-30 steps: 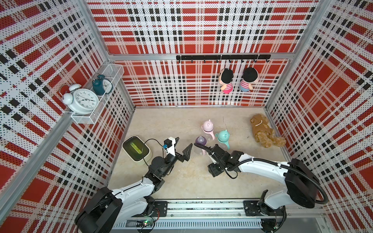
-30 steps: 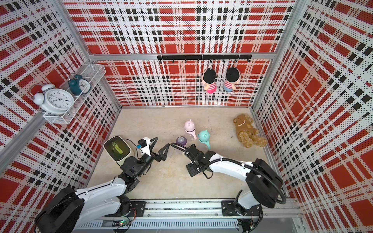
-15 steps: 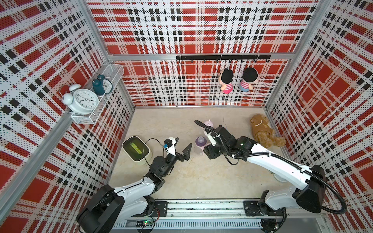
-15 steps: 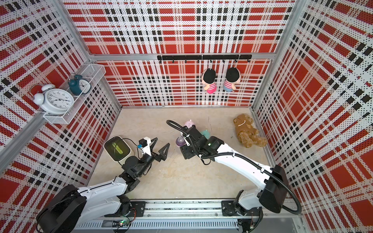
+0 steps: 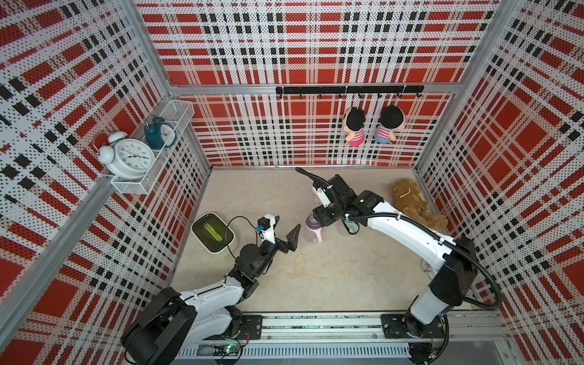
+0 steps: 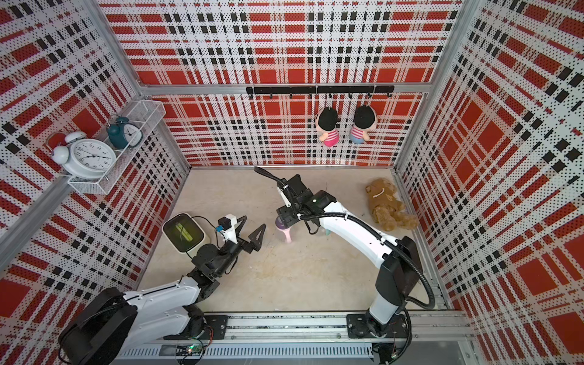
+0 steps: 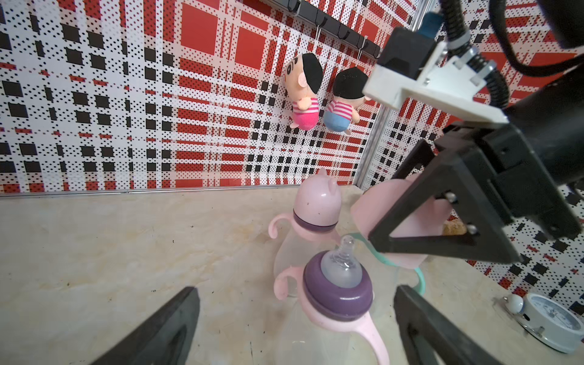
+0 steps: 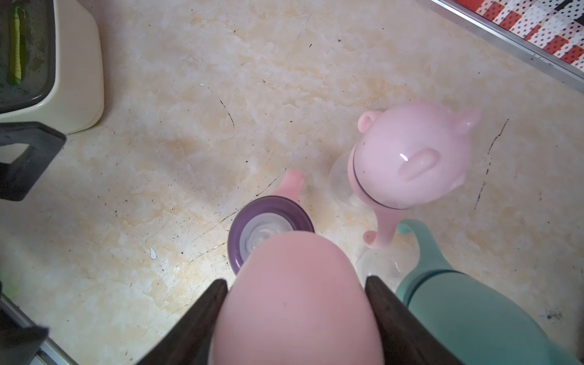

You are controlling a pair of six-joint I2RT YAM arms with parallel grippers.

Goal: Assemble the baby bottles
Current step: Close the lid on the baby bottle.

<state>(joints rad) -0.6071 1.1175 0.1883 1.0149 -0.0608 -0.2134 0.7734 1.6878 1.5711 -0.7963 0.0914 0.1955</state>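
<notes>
Pink eared dome cap [image 8: 297,300] now sits clamped in the right gripper [image 8: 295,282], which we find has swung back above the clear uncapped bottle with purple collar [image 5: 312,221], standing at three o'clock of the wide-open left gripper [image 5: 287,222]; capping appears imminent.

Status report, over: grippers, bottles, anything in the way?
Left gripper open, empty. Right gripper shut on pink cap, over uncapped pink bottle, not seated. Teal bottle close beside the cap.
</notes>
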